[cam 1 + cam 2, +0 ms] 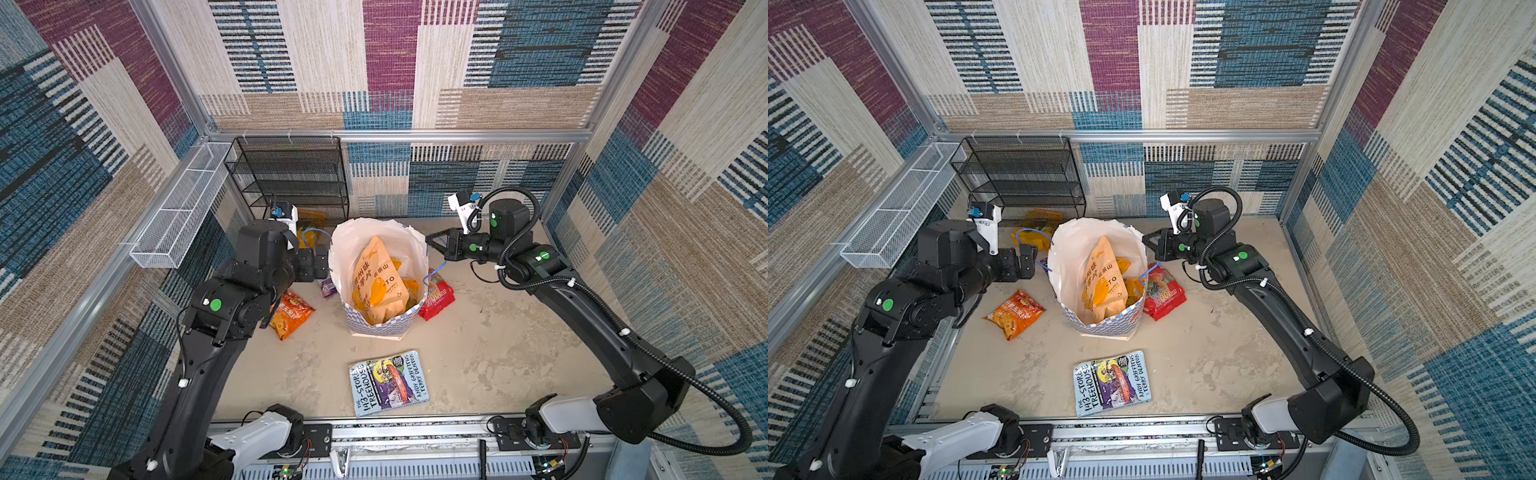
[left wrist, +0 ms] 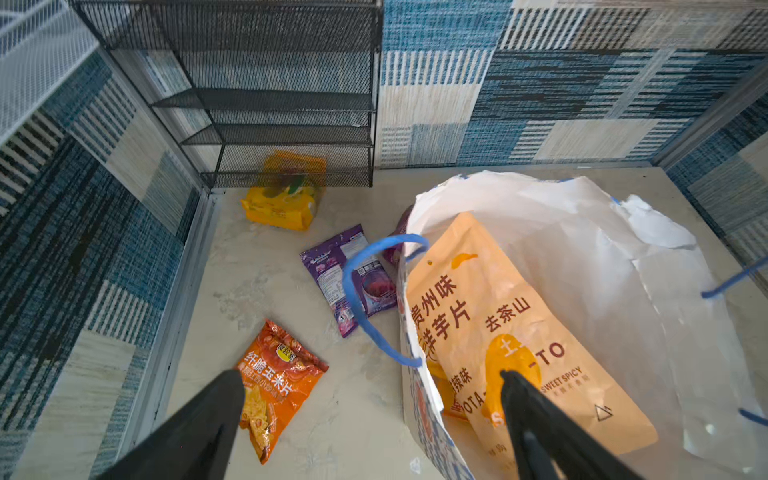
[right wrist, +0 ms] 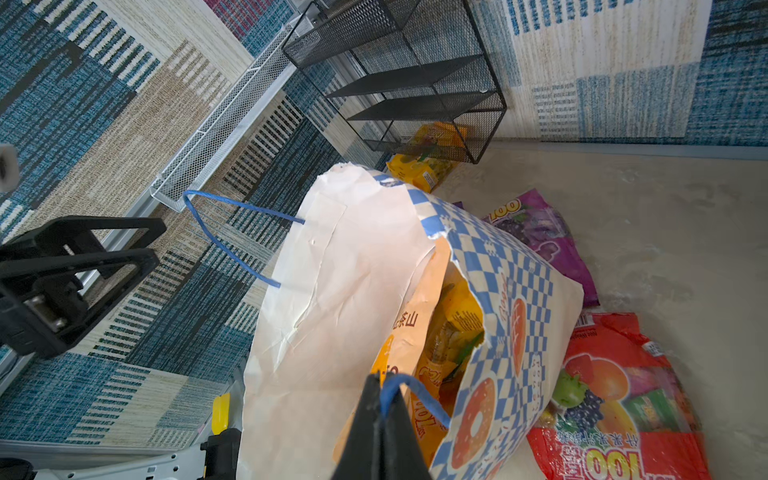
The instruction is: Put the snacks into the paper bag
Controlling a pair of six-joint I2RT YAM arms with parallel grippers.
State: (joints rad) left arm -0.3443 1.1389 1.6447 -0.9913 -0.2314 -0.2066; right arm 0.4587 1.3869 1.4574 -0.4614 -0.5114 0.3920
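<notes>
In both top views the paper bag [image 1: 353,249] stands upright mid-table with a pale orange packet [image 1: 376,274] inside. An orange packet [image 1: 291,313] and a red packet [image 1: 436,299] lie beside it. The left wrist view shows the left gripper [image 2: 369,374] spread wide and empty at the bag's rim, near a purple packet [image 2: 353,274]. The right wrist view shows the right gripper [image 3: 380,399] pressed shut by a blue cord handle [image 3: 390,390].

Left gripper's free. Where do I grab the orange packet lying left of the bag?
Pinch the orange packet by the flat crimped seal at its end nearer the rack, with the left gripper coming straight down. It lies flat on the table beside the bag, and its body is puffy; the thin seal probably gives the surest bite.
</notes>
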